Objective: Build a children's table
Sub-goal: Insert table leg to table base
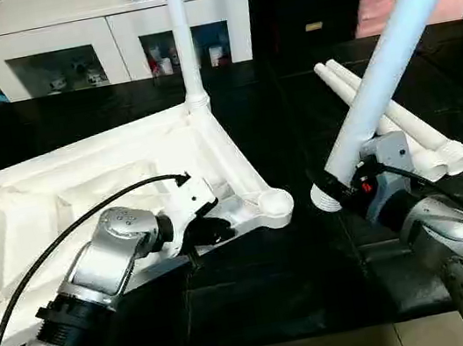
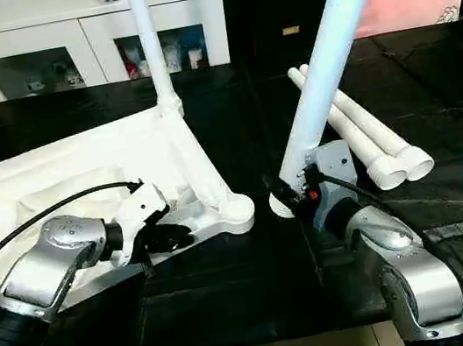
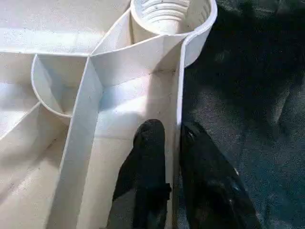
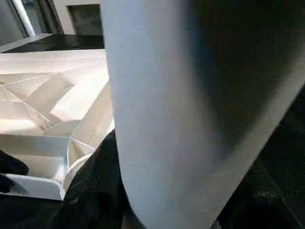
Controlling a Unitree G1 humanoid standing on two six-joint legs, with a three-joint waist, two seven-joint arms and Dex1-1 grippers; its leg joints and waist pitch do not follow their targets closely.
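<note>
Now: tabletop rim pinched, one leg held beside the near corner

My left end effector [image 3: 172, 157] is closed narrow on the tabletop [image 1: 83, 189], one finger on each side of its near rim wall. The tabletop lies ribbed side up on the black surface [image 1: 262, 301]. One leg [image 1: 182, 39] stands upright in the far corner socket. The near corner socket [image 1: 274, 204] is empty. My right end effector [image 1: 340, 186] grips a second leg [image 1: 396, 39], tilted, its lower end just beside that socket. Two spare legs [image 1: 402, 131] lie right of it. Open dark surface runs along the near edge.
</note>
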